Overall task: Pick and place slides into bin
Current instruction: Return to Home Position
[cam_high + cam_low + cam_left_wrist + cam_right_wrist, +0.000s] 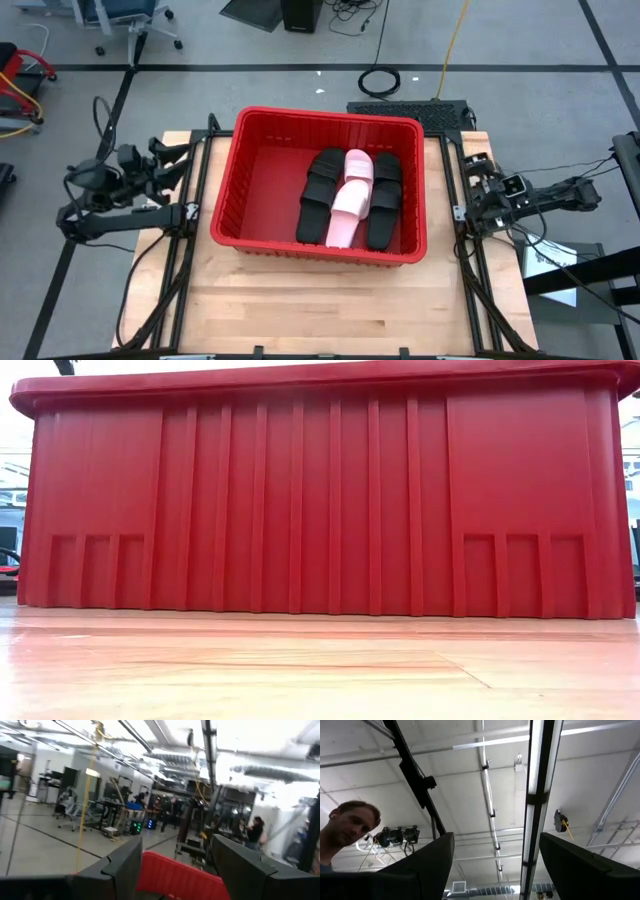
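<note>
With the slide sandals lying in the red bin, homing is judged in hand: the left gripper at 9 o'clock and right gripper at 3 o'clock, both spread empty, need only be parked.

High camera: overhead, facing straight down from well off, taking in the whole table, the bin and both arms. Low camera: at table-top height, facing level, set close to the bin's wall, which nearly fills its frame. Left wrist camera looks out roughly level past the left gripper, the bin's rim between its spread jaws, so three views share the bin; right wrist camera faces up, ceiling between the parted jaws of the right gripper.
</note>
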{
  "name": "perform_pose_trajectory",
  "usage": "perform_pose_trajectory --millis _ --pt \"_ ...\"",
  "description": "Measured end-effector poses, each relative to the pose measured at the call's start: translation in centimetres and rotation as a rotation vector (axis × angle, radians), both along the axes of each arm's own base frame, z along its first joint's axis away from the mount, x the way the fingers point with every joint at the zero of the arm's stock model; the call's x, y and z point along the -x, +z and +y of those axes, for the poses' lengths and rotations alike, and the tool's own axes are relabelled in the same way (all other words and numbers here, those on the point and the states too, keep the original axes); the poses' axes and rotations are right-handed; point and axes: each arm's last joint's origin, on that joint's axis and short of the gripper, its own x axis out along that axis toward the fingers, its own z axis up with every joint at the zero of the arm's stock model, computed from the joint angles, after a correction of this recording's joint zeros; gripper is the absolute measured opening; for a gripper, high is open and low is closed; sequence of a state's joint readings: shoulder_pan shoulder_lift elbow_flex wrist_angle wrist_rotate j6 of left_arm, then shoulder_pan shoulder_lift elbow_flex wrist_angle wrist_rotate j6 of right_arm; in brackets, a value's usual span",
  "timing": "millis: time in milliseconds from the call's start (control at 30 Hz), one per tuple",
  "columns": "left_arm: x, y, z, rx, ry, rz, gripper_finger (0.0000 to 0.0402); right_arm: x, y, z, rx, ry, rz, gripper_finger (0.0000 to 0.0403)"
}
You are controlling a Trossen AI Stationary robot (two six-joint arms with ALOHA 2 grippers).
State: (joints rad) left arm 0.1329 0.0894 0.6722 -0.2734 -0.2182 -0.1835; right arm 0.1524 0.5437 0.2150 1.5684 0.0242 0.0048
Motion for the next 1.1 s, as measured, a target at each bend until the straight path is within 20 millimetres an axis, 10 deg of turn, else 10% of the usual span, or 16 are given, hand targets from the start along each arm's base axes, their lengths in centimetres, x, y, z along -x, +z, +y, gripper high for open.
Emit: perform_pose_trajectory --millis 567,1100 --pt "-0.4 -2.8 0.2 0.028 0.033 -0.002 0.0241 3.8 -3.1 -0.7 -0.063 -0.015 -0.061 0.0281" --pt "-6.3 -11.9 0.6 0.068 -0.109 -0.158 0.0241 2.8 -3.6 -0.6 -0.089 0.081 0.061 0.0281"
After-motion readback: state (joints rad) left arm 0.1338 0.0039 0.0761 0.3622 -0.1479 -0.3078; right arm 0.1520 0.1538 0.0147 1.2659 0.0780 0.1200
